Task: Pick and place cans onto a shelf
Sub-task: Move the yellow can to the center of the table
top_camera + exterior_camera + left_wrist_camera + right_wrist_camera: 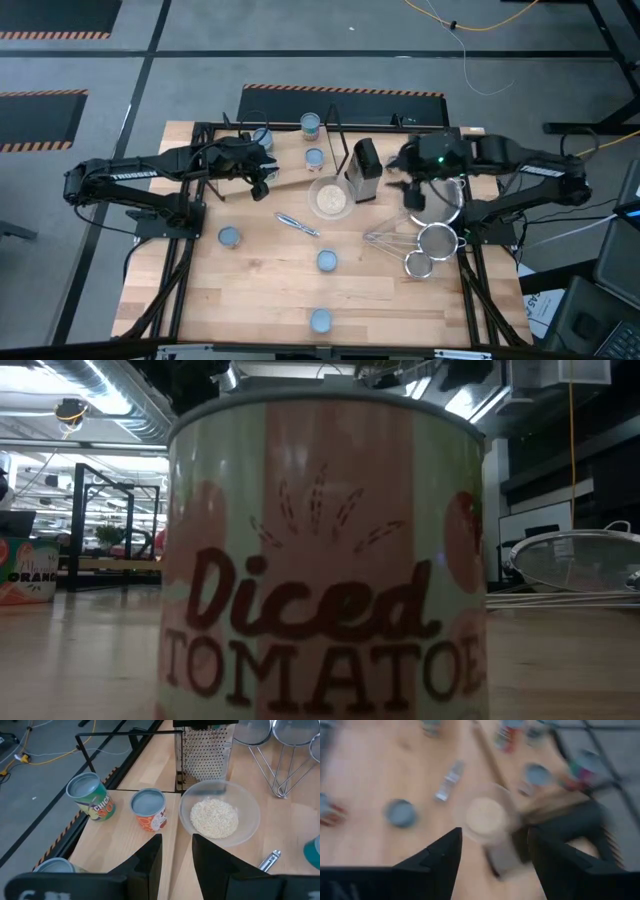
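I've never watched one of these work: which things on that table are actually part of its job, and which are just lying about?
Part of the job:
- cans, scattered on the table and on the shelf
- shelf, the pale board
- left gripper, over the shelf
- right gripper

Just lying about:
- bowl of grains
- box grater
- strainers
- small metal tool

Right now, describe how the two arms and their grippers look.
Both arms are dark, jointed and slim. The left arm bears pale lettering along one link; the right arm shows a small green light near its wrist. The left gripper and the right gripper each have two black, wedge-shaped fingers.
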Motion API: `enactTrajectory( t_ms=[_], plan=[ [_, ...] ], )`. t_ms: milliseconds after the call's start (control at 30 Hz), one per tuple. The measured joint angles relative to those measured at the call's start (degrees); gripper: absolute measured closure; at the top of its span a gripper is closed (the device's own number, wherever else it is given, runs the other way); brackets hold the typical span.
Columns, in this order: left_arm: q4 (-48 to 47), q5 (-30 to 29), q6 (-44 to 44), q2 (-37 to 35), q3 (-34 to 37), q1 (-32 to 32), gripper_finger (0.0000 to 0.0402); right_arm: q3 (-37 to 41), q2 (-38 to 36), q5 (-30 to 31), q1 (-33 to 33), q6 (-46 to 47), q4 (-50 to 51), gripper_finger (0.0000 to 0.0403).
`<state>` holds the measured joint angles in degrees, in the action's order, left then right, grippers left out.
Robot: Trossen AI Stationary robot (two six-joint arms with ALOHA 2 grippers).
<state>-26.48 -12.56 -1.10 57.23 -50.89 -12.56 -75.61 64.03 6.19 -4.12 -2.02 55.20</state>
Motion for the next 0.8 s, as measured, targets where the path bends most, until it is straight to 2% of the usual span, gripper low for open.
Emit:
enactTrajectory(
  t_ms=[133,267,467,633,800],
  plan=[
    [0.0,0.0,0.0,0.0,0.03,0.0,0.0302,-4.51,-0.09,9.72,-3.46,0.07,10.08,0.0177],
    [0.01,0.0,-0.07,0.0,0.04,0.0,0.0302,-3.07,-0.07,11.58,-10.31,-0.99,12.25,0.0177],
    [0.0,0.0,-0.11,0.02,0.04,0.0,0.0302,7.93,-0.01,7.19,-22.11,-7.85,7.46,0.0177],
    [0.0,0.0,-0.16,0.02,0.04,0.0,0.0302,20.03,0.11,-2.03,-29.48,-13.05,-5.86,0.0177],
    [0.02,0.0,-0.22,0.02,0.04,0.0,0.0302,28.13,0.11,-3.66,-33.68,-13.64,-16.14,0.0177]
  ],
)
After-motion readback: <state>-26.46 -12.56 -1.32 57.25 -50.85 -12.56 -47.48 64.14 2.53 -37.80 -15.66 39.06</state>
